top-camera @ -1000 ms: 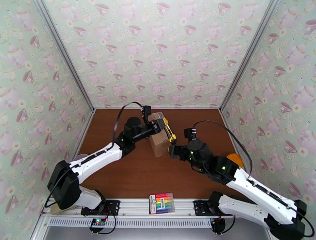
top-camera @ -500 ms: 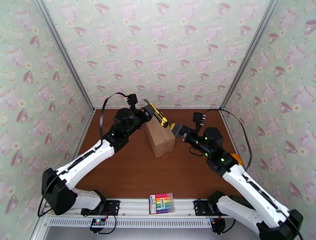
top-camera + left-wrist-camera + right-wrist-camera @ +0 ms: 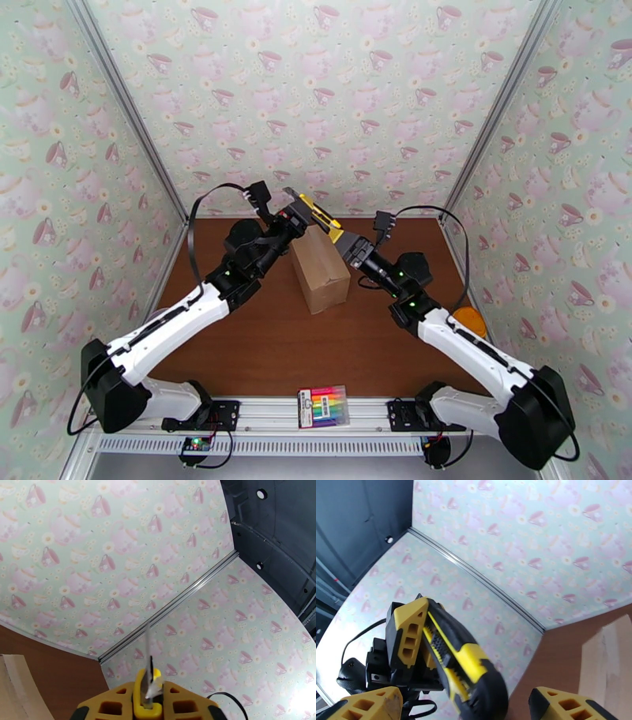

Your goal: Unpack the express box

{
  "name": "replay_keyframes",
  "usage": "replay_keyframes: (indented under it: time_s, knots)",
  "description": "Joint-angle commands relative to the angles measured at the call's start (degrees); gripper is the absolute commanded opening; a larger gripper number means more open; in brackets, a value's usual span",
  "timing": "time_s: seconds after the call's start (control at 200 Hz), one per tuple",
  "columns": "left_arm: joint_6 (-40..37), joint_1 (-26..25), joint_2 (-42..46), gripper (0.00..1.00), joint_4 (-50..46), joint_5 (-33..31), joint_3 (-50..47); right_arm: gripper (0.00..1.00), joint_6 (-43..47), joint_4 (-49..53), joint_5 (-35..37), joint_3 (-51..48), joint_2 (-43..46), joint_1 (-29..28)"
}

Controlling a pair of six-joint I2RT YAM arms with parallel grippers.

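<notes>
Brown counter (image 3: 261,347) carries the tan express box (image 3: 320,271), which stands at its middle, toward the back wall, with its top flaps down. My left pincer (image 3: 302,213) hangs above the box's far top edge, clamped tight on a yellow-and-black utility knife (image 3: 322,223). My right pincer (image 3: 348,246) sits just beside the box's upper right corner with its jaws spread wide. The knife's black butt end lies between them; whether they touch it I cannot tell.

The overhead view gives both my arms meeting over the box, and a pack of rainbow markers (image 3: 324,406) at the near rail. My left wrist view adds the thin blade (image 3: 148,653) sticking out toward the wallpapered corner. My right wrist view shows tape on the box top, the knife's ridged slider, and a yellow finger (image 3: 409,632) of my left pincer pressed against the handle.
</notes>
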State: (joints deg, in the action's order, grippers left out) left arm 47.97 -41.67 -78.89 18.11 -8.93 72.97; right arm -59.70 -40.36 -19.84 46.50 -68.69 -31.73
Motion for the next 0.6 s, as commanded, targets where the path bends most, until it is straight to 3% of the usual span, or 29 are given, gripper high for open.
replay_keyframes:
  time_s: [0.0,0.596]
  knots:
    - [-0.36,-0.88,0.31,0.00,4.09,-3.06,1.62,0.89,-3.86,-10.71,-1.44,-0.40,-1.38,0.44]
    - [-0.11,-5.87,-2.66,0.00,10.80,-8.10,-0.27,0.78,-9.05,-23.18,-0.29,2.85,-7.81,0.44]
